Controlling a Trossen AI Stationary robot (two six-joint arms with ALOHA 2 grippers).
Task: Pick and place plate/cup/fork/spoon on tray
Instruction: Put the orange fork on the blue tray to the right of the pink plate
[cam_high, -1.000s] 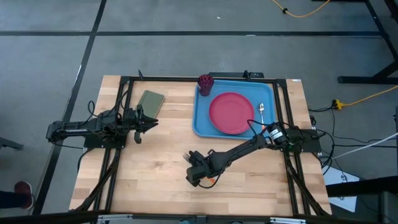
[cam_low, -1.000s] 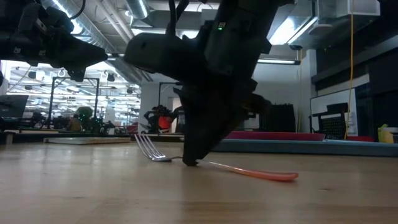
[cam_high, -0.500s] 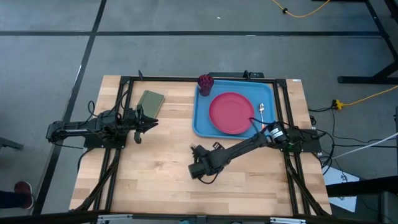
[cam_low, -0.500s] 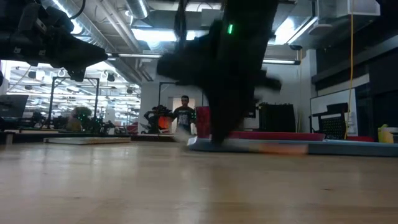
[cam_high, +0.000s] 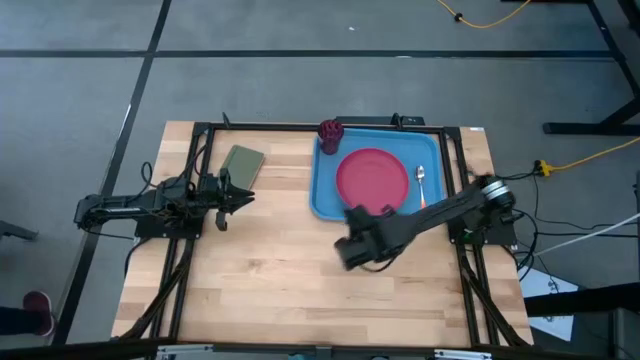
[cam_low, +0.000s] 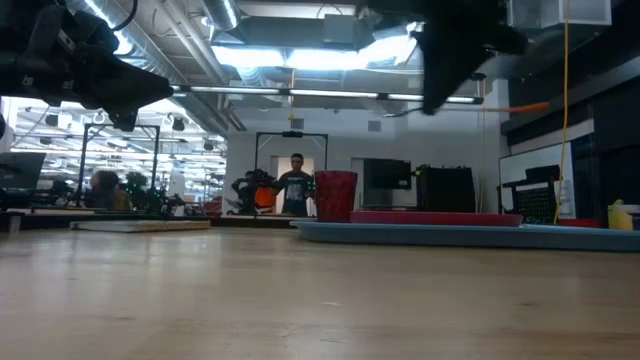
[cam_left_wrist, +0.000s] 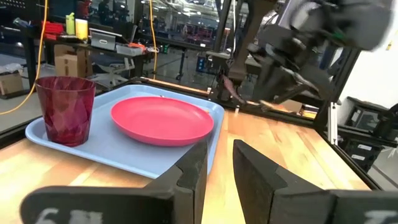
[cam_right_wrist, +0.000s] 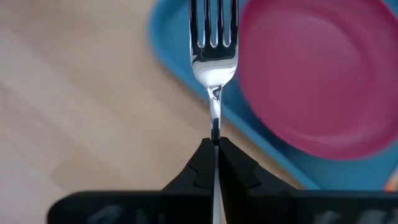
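Observation:
My right gripper (cam_high: 358, 248) hangs above the table just near of the light-blue tray (cam_high: 322, 190), shut on the fork (cam_right_wrist: 214, 37). The fork's prongs reach over the tray's near edge (cam_right_wrist: 180, 43). Its orange handle (cam_low: 520, 107) shows high in the low view. The pink-red plate (cam_high: 372, 181), the red cup (cam_high: 330, 131) and the spoon (cam_high: 421, 178) rest on the tray. My left gripper (cam_left_wrist: 217, 165) is open and empty at the table's left (cam_high: 236, 196). My right gripper pinches the fork's thin metal neck (cam_right_wrist: 214, 124), just behind the prongs, between its two fingers (cam_right_wrist: 233, 162). The fingers point down from above and lie across the fork. The fork is lifted clear of the table and about level.
An olive-green pad (cam_high: 242, 163) lies at the far left of the table. Bare wood lies near of the tray. A person (cam_low: 296, 185) stands in the room beyond the table.
My right gripper has risen from the table's near middle with the fork and gone toward the tray, to the right and far. The fork, which lay on the wood with the fingers on it, is now lifted clear and high above the table.

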